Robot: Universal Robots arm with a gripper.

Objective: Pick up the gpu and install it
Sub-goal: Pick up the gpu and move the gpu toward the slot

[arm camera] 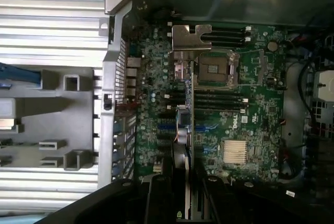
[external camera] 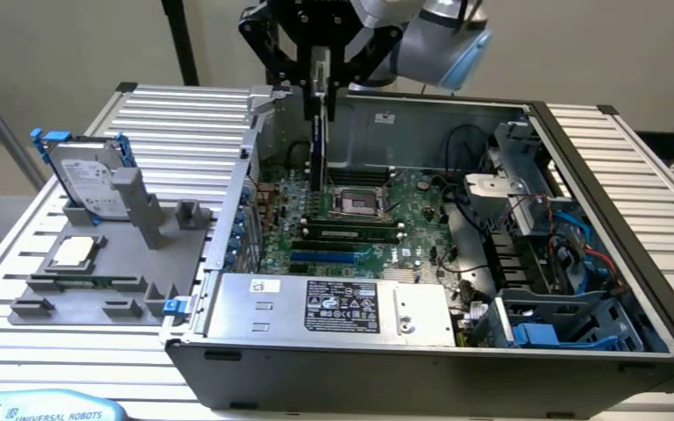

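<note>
I see claw (external camera: 320, 83) clamped on gpu (external camera: 317, 140), upper centre of exterior view. Card hangs upright, edge-on, directly below claw, above motherboard (external camera: 367, 224) in open case (external camera: 431, 368).

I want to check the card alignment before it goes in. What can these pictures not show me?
Slot under the gpu: wrist view, the edge-on card itself covers it.
Gap between the card's lower edge and the motherboard: exterior view, cannot be judged from this angle.
Where the jaws grip the card: wrist view, dark there and cut off by the picture edge.
Power supply label: exterior view, print too small.
</note>
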